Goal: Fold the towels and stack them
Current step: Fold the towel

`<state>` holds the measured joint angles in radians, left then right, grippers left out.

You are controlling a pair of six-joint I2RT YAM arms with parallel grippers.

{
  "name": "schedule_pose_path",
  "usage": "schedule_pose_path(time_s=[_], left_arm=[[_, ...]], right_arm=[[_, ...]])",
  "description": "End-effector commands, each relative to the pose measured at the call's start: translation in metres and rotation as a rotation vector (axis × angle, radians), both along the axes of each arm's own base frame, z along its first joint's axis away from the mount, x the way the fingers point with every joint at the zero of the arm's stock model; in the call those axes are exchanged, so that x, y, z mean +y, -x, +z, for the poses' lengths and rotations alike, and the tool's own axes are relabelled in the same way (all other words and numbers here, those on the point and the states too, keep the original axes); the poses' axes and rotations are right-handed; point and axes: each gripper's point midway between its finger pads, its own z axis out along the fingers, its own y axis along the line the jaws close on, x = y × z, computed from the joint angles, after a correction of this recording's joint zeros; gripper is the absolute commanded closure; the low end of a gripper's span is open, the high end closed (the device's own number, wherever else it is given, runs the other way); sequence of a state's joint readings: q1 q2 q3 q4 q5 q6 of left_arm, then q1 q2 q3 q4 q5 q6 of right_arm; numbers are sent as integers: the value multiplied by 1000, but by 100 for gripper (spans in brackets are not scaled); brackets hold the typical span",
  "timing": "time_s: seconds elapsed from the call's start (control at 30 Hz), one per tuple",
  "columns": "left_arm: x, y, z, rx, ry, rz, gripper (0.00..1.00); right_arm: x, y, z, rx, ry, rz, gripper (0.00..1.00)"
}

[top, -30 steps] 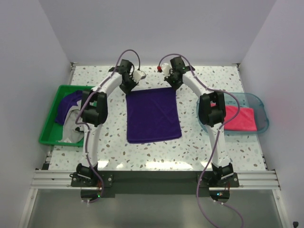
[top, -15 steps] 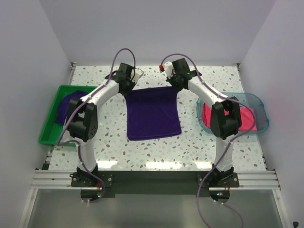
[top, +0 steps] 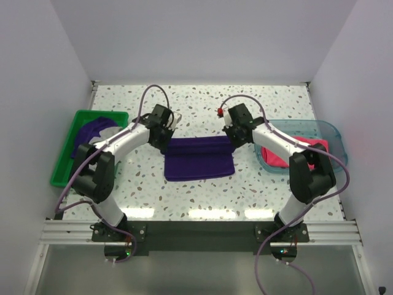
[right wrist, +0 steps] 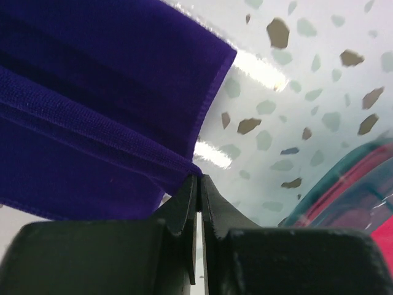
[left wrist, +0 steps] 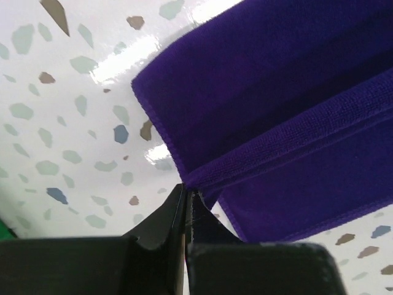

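A dark purple towel [top: 199, 158] lies in the middle of the table, its far half lifted and drawn toward me over the near half. My left gripper [top: 164, 137] is shut on the towel's left far corner [left wrist: 191, 182]. My right gripper [top: 233, 135] is shut on its right far corner [right wrist: 196, 170]. Both corners hang above the lower layer [left wrist: 295, 92] [right wrist: 92, 55]. A hot pink towel [top: 293, 153] lies in the teal tray [top: 334, 134]. More purple cloth [top: 92, 131] and a pale towel [top: 113, 126] lie in the green bin [top: 64, 161].
The green bin stands at the left table edge, the translucent teal tray at the right, its rim showing in the right wrist view [right wrist: 344, 184]. White walls close in the back and sides. The speckled tabletop [top: 202, 196] runs in front of the towel.
Both grippers have pulled the towel's far edge toward me, from the back of the table to its middle. The flat towel is now folded to about half its depth.
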<state>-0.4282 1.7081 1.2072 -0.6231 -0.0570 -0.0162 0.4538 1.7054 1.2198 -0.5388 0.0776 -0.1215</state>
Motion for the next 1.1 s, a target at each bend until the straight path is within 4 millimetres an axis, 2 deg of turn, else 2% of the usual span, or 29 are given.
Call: schedule_pose_path(time_s=[0.0,0.13,0.3,0.4,0.57,0.7,0.83,0.93,1.07], left_arm=[[1,15,6,35,55,42,100],[-10,20,13,54,119,22,100],[-10,27,21,65,139,33,100],[-16,38,21,95,181,20,100],[-18,59,13,156,210,13,100],[-14,76,-8,229,197,14,100],[-11,90,-31,308,176,14,99],[-8,94,-40,327,158,19,99],[-7,90,-38,312,152,24,97]], right_arm=[[-8,18,9,18,-61,-101,100],[-13,26,12,17,-62,-145,100],[-9,29,31,-7,-110,-141,100],[-9,39,30,18,-129,-151,100],[-10,64,13,98,-150,-176,100],[-12,81,-8,169,-153,-214,100],[-14,90,-27,241,-129,-251,100],[-13,91,-35,265,-127,-259,100],[-12,93,-43,292,-120,-257,100]])
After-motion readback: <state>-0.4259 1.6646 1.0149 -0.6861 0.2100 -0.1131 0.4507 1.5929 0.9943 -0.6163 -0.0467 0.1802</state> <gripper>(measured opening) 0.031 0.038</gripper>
